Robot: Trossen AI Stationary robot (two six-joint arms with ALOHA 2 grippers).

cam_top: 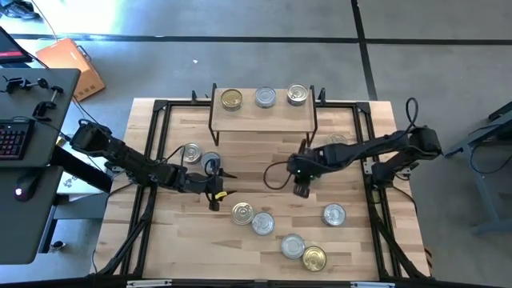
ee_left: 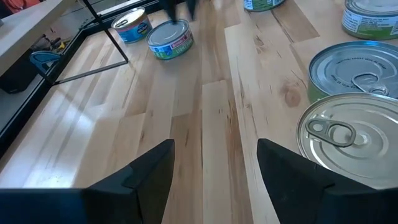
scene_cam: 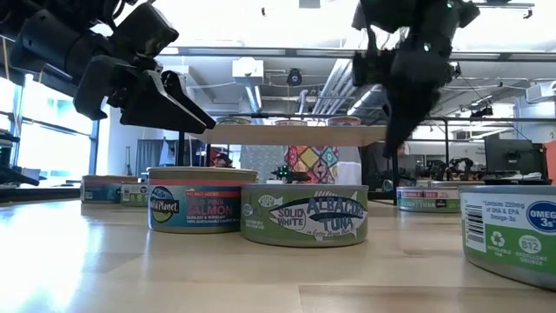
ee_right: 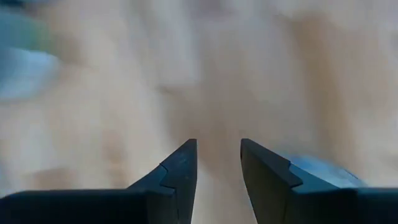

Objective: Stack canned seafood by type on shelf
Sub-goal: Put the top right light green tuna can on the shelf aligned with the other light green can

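Note:
Three tins stand on the shelf (cam_top: 264, 112) at the table's far side: one gold-lidded (cam_top: 231, 99) and two silver (cam_top: 265, 98) (cam_top: 297, 94). More canned seafood rests flat on the tabletop: a gold-lidded tin (cam_top: 242, 213) beside a silver one (cam_top: 262, 223), and others toward the near right. My left gripper (cam_top: 220, 186) (ee_left: 214, 155) stands open left of the table's middle, above bare wood, with a silver tin (ee_left: 348, 134) just beside one finger. My right gripper (cam_top: 302, 190) (ee_right: 217, 152) points down over bare wood at mid-table, a narrow gap between its fingers and nothing in it.
Two tins (cam_top: 191, 153) (cam_top: 210, 162) sit left of the shelf's legs, and one (cam_top: 337, 142) lies under the right arm. A touching pair of tins (cam_top: 334, 214) (cam_top: 293, 245) (cam_top: 314, 258) lies at the near right. A black metal frame (cam_top: 152, 152) rims the table. Bare wood lies between the two grippers.

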